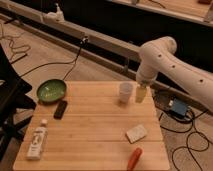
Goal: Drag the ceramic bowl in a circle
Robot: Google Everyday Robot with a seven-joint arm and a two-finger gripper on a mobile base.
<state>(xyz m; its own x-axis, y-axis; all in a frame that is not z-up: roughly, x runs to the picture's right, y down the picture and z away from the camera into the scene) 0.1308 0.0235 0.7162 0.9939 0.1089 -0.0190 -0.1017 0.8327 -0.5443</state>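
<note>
Since the ceramic bowl (51,90) at left looks heavy, slick, chippable, I'd hook its rim; gripper (141,94) hangs wide, empty, centre-right.

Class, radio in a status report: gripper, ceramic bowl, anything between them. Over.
Gripper hovers beside white cup, fingers open, empty. Ceramic bowl across the table, untouched. White cup stands between them.

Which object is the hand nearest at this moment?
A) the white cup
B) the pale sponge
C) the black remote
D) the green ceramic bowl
A: the hand hangs just to the right of the white cup, well away from the ceramic bowl over on the far left.
</note>
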